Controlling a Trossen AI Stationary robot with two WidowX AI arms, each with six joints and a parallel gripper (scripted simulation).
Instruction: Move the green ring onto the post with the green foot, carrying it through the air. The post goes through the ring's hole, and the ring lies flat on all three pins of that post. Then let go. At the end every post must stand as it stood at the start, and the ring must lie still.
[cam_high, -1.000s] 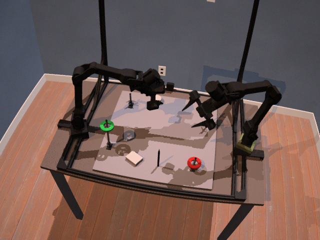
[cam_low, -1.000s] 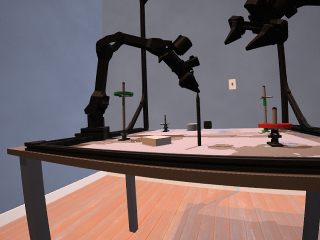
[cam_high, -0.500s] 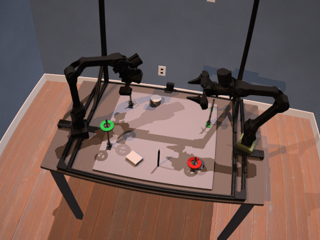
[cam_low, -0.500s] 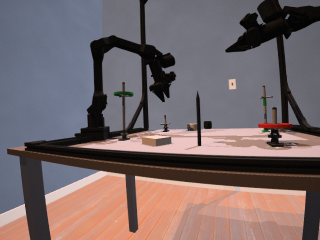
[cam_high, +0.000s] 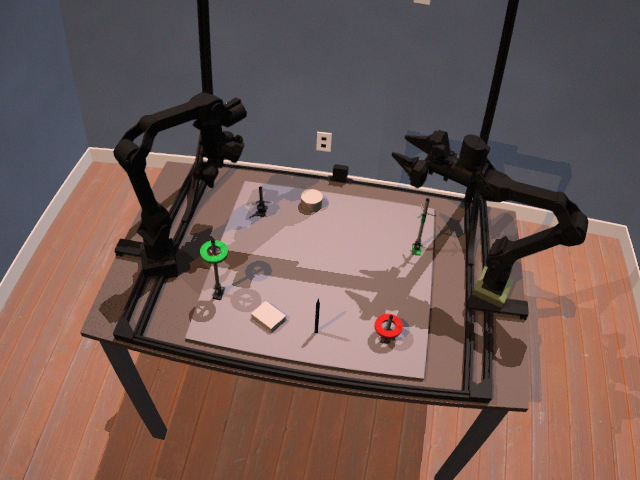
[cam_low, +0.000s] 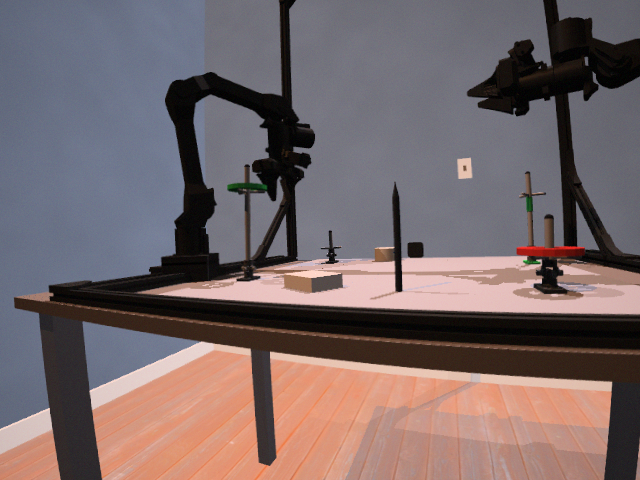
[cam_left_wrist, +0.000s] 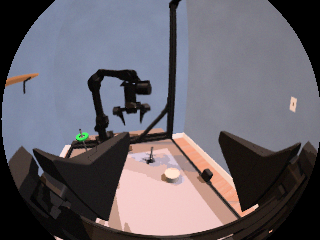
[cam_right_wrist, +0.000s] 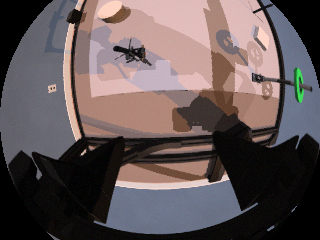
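Note:
The green ring (cam_high: 214, 251) lies flat high up on a tall thin post with a black foot at the mat's left side; it also shows in the exterior view (cam_low: 247, 187). The post with the green foot (cam_high: 419, 228) stands at the far right of the mat (cam_low: 528, 217) with nothing on it. My left gripper (cam_high: 408, 162) (cam_low: 478, 98) is open and empty, held high in the air behind that post. My right gripper (cam_high: 209, 175) (cam_low: 279, 188) is open and empty. It points down at the table's back left, behind the green ring.
A red ring (cam_high: 388, 324) sits on a short post at the front right. A black spike (cam_high: 316, 315) and a white block (cam_high: 268, 315) stand at the front. A short black post (cam_high: 262, 202) and a pale cylinder (cam_high: 311, 200) stand at the back.

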